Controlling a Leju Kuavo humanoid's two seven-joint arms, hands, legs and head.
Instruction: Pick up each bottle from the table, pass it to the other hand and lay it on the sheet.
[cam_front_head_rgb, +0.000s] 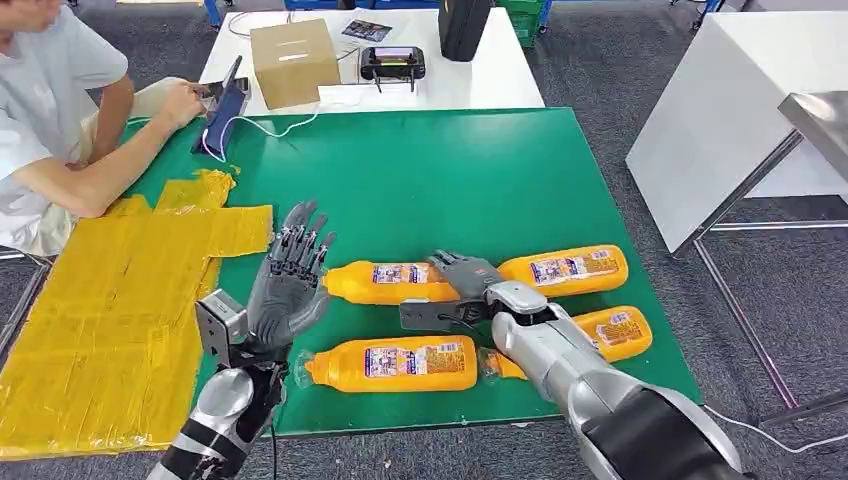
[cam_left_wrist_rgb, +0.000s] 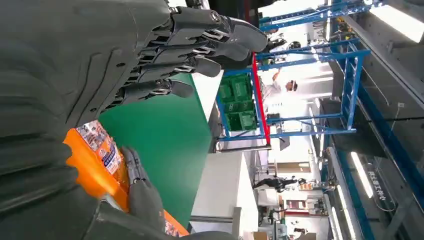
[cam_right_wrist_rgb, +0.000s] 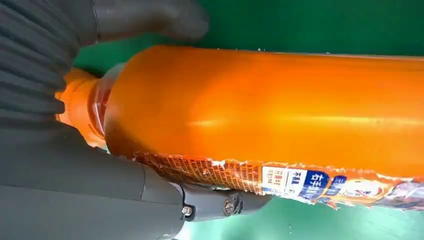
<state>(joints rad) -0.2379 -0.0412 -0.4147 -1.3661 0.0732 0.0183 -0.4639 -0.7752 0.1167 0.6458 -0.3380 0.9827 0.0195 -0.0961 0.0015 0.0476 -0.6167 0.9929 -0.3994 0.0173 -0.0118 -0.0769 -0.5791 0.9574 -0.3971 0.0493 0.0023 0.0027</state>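
Observation:
Several orange bottles lie on the green table (cam_front_head_rgb: 450, 170). My right hand (cam_front_head_rgb: 460, 292) lies over the inner end of the far-left bottle (cam_front_head_rgb: 385, 282). Fingers are over its far side and the thumb is on the near side. In the right wrist view a bottle (cam_right_wrist_rgb: 260, 110) lies on the table between the thumb and fingers of that hand (cam_right_wrist_rgb: 50, 165), with a sliver of green beside the blurred thumb. My left hand (cam_front_head_rgb: 288, 285) is raised, fingers spread and holding nothing. The left wrist view shows this hand (cam_left_wrist_rgb: 75, 75) with a bottle (cam_left_wrist_rgb: 95, 160) beyond it. The yellow sheet (cam_front_head_rgb: 110, 300) covers the table's left part.
Other bottles lie at the far right (cam_front_head_rgb: 570, 268), near middle (cam_front_head_rgb: 395, 362) and near right (cam_front_head_rgb: 615, 333), the last partly under my forearm. A person (cam_front_head_rgb: 60, 120) sits at the far left, hand on a tablet (cam_front_head_rgb: 225, 105). A cardboard box (cam_front_head_rgb: 293, 60) and controller (cam_front_head_rgb: 392, 62) sit behind.

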